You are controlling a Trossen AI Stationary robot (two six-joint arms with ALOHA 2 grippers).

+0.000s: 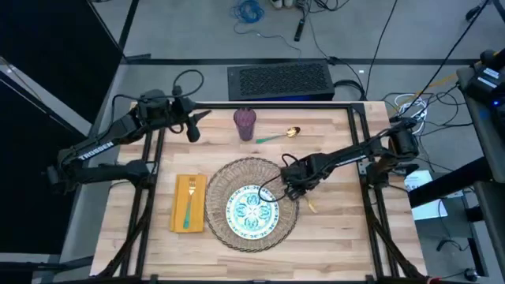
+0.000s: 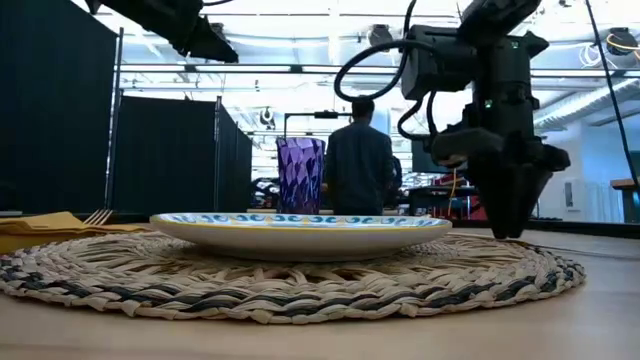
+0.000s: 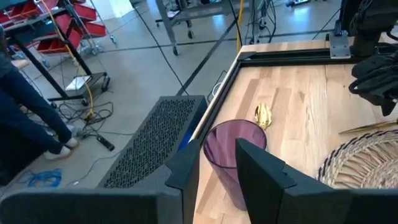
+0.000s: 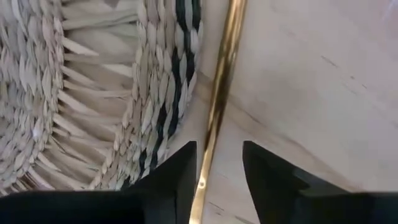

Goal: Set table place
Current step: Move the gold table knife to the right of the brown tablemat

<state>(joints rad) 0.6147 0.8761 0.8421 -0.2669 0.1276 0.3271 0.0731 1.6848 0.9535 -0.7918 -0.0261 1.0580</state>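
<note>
Placemat (image 1: 251,203): the woven straw round sits at the near middle of the table (image 1: 339,237), with the floral plate (image 1: 254,211) resting on it.
Napkin (image 1: 188,203): the mustard cloth lies just beside the placemat's left edge, and a teal-handled fork (image 1: 189,197) lies on top of it.
Right gripper (image 4: 214,165): it is down at the placemat's right rim, fingers a little apart, straddling a gold cutlery handle (image 4: 219,93) that lies flat on the wood; not clamped.
Purple cup (image 1: 245,124): upright beyond the placemat.
Spoon (image 1: 280,135): just right of the cup, gold bowl toward the right.
Left gripper (image 1: 192,126): raised over the far left of the table near the cup, fingers slightly apart, holding nothing.
</note>
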